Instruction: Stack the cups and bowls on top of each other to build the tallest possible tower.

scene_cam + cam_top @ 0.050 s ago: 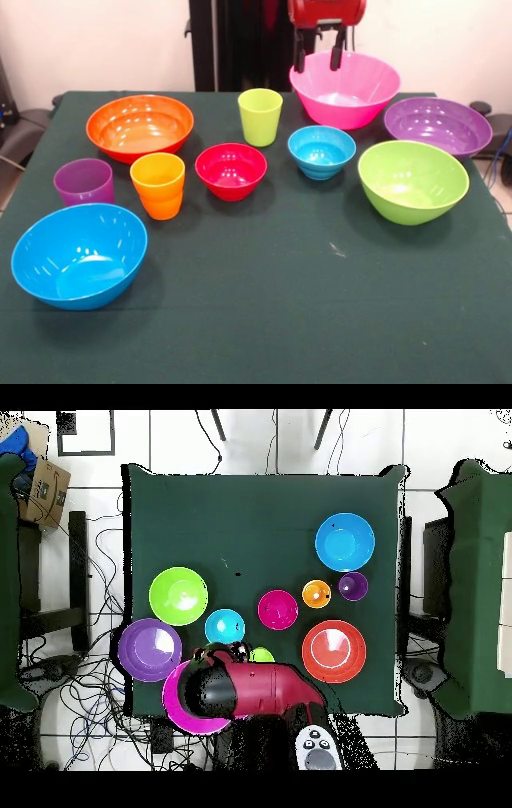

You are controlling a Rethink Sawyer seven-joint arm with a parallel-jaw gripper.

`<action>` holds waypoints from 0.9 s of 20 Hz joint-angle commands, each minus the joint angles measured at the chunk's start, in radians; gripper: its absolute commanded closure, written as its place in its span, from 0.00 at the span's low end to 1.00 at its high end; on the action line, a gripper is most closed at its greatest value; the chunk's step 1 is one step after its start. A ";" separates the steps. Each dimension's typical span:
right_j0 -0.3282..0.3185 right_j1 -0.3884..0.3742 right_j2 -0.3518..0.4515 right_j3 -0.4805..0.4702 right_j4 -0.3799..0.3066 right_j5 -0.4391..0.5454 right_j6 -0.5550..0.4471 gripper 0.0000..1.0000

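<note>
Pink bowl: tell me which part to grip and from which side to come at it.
Probably best to take the pink bowl by its thin rim, coming straight down from above, one finger inside the wall and one outside. It sits upright with its mouth open, and looks too wide to span. The gripper hangs open right over the rim's edge nearest the lime green cup.

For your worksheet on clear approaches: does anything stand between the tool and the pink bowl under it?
Nothing visible does. The tool hangs open directly above the pink bowl, over its rim, with only air between.

Red arm [262,689] over pink bowl [181,714]
</note>
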 commanded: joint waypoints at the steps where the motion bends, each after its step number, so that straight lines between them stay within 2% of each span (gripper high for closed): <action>1: -0.034 0.063 0.119 -0.040 -0.080 -0.040 0.019 0.00; 8: -0.035 0.021 0.117 -0.030 -0.073 -0.024 0.058 0.00; 18: -0.067 -0.014 0.144 -0.014 -0.009 -0.008 0.103 0.00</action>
